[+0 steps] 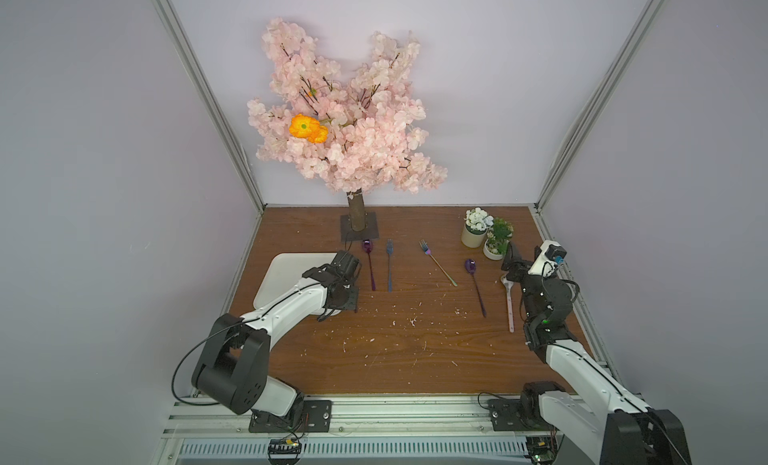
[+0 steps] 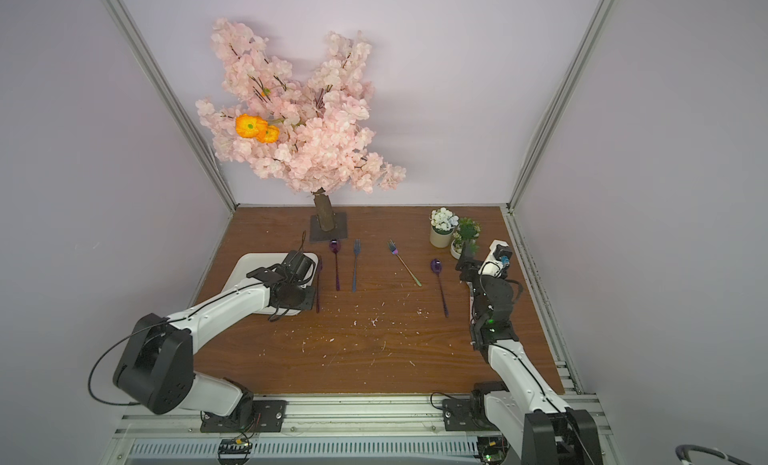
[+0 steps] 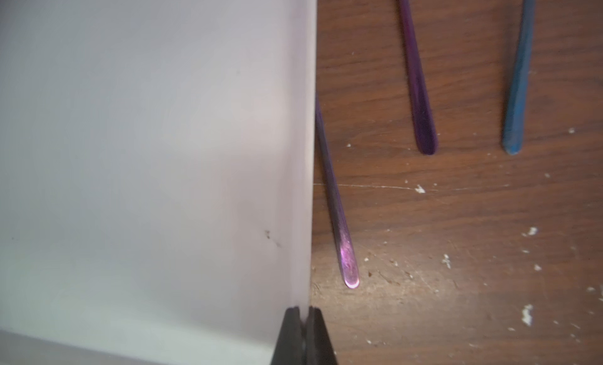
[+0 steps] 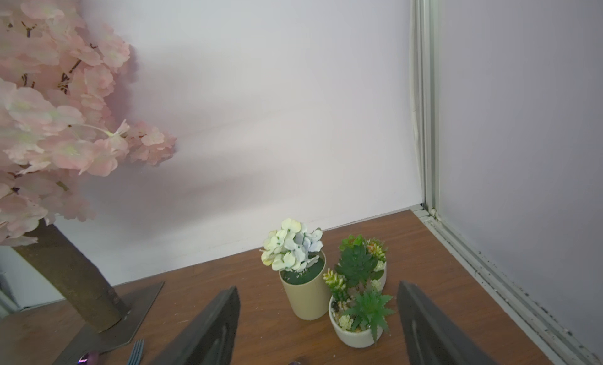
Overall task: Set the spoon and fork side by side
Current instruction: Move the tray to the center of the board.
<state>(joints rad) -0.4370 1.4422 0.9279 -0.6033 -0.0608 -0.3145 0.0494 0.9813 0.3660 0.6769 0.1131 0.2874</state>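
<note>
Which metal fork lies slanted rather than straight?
The gold-handled fork with purple tines, alone at mid-table. The blue metal fork lies straight, parallel to the purple metal spoon beside it.

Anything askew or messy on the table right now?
The gold fork lies diagonally, unlike the straight, parallel spoon and blue fork left of it. Also, white flecks litter the table.
</note>
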